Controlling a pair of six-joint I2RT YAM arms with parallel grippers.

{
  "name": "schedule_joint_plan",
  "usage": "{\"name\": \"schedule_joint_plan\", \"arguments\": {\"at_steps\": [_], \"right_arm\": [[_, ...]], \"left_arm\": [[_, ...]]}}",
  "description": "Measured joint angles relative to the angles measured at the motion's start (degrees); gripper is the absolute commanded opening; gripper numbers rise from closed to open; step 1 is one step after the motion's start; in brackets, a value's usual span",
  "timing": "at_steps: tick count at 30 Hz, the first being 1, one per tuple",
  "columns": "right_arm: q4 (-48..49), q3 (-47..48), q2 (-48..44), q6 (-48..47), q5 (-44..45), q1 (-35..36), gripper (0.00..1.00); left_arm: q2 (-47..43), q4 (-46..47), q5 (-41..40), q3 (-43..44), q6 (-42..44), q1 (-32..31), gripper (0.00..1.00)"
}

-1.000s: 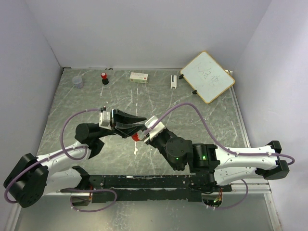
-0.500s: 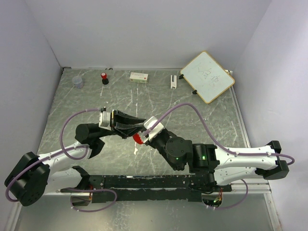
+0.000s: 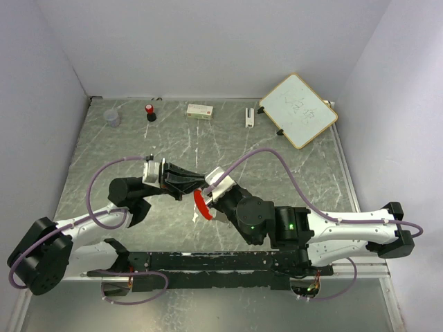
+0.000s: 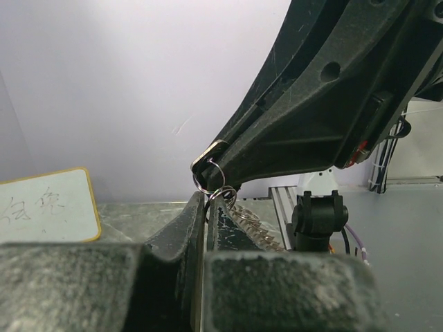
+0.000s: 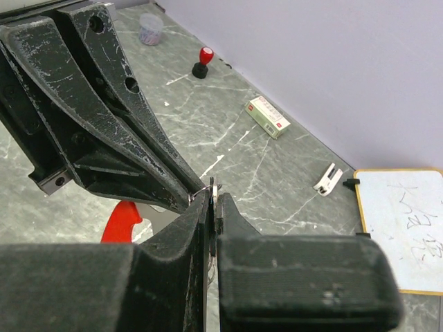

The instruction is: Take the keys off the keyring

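The two grippers meet tip to tip above the middle of the table. My left gripper (image 3: 191, 184) is shut on the thin wire keyring (image 4: 208, 178), which loops up between its fingertips. The keys (image 4: 260, 229), silver with jagged edges, hang from the ring along the outside of its right finger. Facing it, my right gripper (image 3: 206, 191) is shut on a thin flat metal piece (image 5: 213, 196) at the ring, seemingly a key's head. A red tag (image 3: 199, 205) dangles under the bunch and shows below the left fingers (image 5: 123, 220) in the right wrist view.
Along the back edge stand a clear cup (image 3: 111, 117), a red-capped black bottle (image 3: 149, 111), a small white box (image 3: 200, 110) and a white clip (image 3: 249, 116). A framed whiteboard (image 3: 298, 110) lies at the back right. Purple cables arc over both arms.
My left gripper's jaws have closed from partly open onto the ring. The red tag now hangs lower and shows more. The right gripper stayed shut and barely shifted.
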Motion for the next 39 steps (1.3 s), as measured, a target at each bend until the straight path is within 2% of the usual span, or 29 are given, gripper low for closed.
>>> {"name": "schedule_joint_plan", "arguments": {"at_steps": [15,24,39], "right_arm": [[-0.5,0.02,0.04,0.83,0.26,-0.04,0.0],[-1.77,0.02,0.48,3.28,-0.22,-0.02,0.0],[-2.86,0.0,0.42,4.96,0.72,0.02,0.0]], "left_arm": [[-8.52,-14.29,-5.35,0.0,8.98,-0.02,0.07],[-9.11,-14.67,-10.14,0.0,9.62,-0.07,0.07],[-11.67,-16.41,-11.87,-0.15,10.29,-0.26,0.07]]}}
